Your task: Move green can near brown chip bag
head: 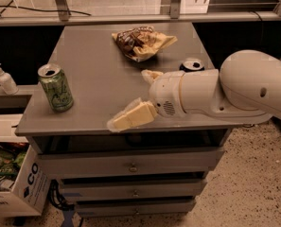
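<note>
A: Jaws?
B: Spread wide, gripping nothing, at 6 o'clock of surface [92,65].
A: Can [56,87]?
B: Upright at 9 o'clock, well apart from bag [142,41] at 12.

Tool [129,98] above cabinet [92,56], right of green can [56,87]

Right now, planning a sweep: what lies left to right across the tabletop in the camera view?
Green can → open pincer by the front edge → dark can. The brown chip bag sits farther back, level with the pincer.
</note>
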### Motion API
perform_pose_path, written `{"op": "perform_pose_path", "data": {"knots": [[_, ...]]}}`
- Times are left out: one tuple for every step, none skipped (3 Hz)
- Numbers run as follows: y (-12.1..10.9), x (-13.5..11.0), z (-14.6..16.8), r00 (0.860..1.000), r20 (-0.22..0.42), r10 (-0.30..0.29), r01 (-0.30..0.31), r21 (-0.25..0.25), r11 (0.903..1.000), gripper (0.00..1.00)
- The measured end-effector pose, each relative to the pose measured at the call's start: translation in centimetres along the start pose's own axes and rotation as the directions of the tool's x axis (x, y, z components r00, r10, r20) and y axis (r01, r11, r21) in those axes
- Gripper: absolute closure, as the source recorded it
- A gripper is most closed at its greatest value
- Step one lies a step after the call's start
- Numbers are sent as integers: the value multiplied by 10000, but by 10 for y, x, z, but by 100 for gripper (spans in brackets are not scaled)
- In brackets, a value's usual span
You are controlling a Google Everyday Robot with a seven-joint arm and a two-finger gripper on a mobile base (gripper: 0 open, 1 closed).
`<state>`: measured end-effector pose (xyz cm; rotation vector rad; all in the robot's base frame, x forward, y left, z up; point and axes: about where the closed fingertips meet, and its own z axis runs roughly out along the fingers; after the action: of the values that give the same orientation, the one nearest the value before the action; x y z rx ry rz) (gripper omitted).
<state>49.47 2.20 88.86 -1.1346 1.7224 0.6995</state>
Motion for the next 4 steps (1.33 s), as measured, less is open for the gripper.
{"op": "perform_pose_path", "data": {"knots": [[-8,3,28,9939,435,-1015,1026,-255,9944,0],[-15,14,71,9775,731,-1980,2022,-556,9778,0],[-13,17,111,9654,1060,-2383,2477,-863,9650,0],[-4,8,145,9600,1381,-2437,2596,-1120,9592,0]]}}
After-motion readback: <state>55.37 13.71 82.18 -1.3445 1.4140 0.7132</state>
